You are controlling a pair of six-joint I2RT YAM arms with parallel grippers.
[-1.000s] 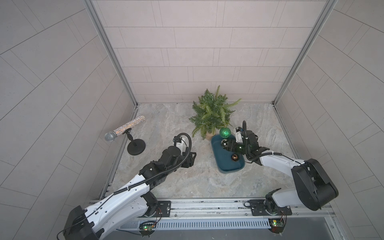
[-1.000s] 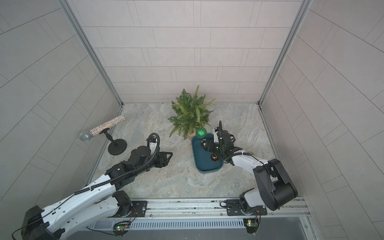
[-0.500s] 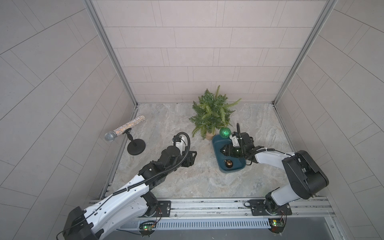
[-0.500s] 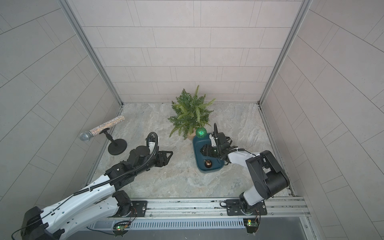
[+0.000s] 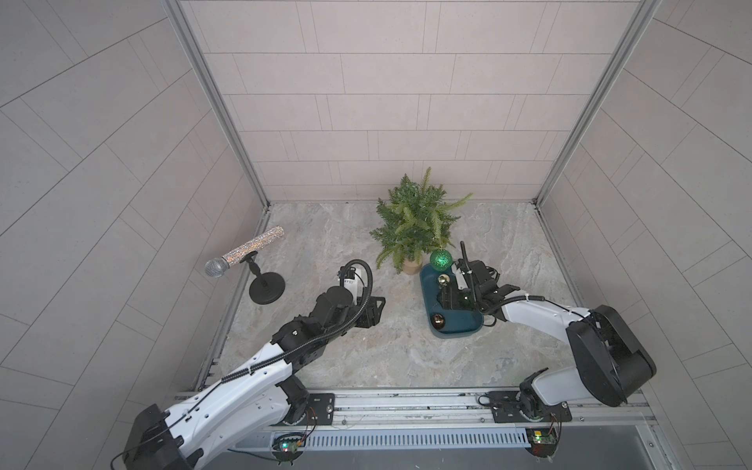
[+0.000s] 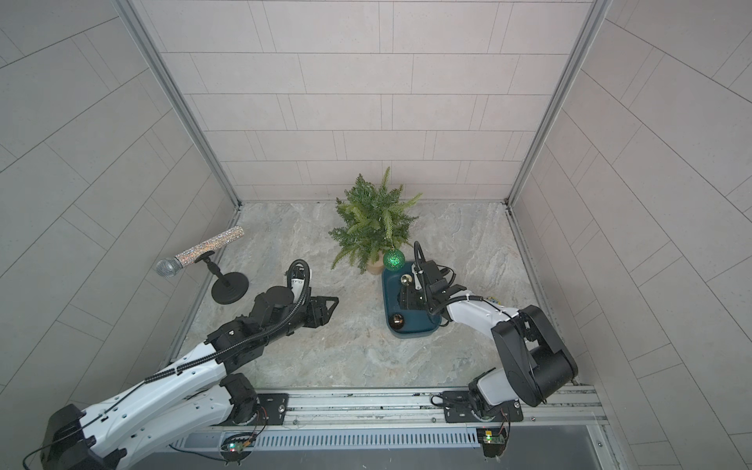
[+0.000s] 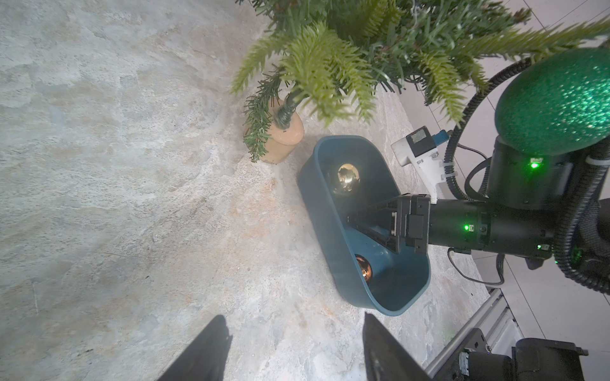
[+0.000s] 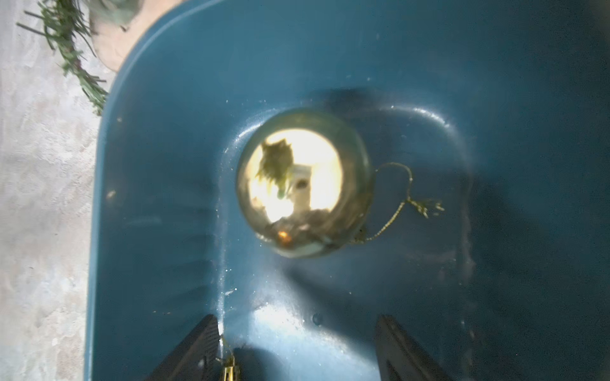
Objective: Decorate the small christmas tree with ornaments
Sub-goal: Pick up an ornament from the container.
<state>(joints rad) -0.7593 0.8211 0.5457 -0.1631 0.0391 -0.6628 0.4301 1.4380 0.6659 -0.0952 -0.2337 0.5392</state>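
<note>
Two white-and-black robot arms reach in from six o'clock over a grey marble-patterned tabletop [image 5: 325,244]. The small artificial green fir tree [image 5: 415,221] stands upright on its tan base at twelve o'clock, close to the back wall. A sequinned silver microphone [image 5: 244,254], tilted on a black round-footed stand, sits at nine o'clock.

A teal oblong plastic tray [image 5: 455,329] lies at five o'clock of the tree, its far corner just beside the tan base. The left gripper [image 5: 372,311] hovers at nine o'clock of the tray, well apart from it, with its fingers spread and nothing between them. The right gripper [image 8: 296,318] is down inside the tray, its fingers parted and clear of every bauble.

The glittery green bauble [image 5: 440,259] hangs from a low branch on the tree's five o'clock side, above the tray's far end. The pale gold mirror-bright bauble [image 8: 302,183] rests at the tray's twelve o'clock end, its cord loop trailing on the tray bottom. The copper-bronze bauble [image 5: 438,320] sits in the seven o'clock corner. A tiny brass-coloured piece [image 8: 228,364] lies by one right finger; contact is unclear.
</note>
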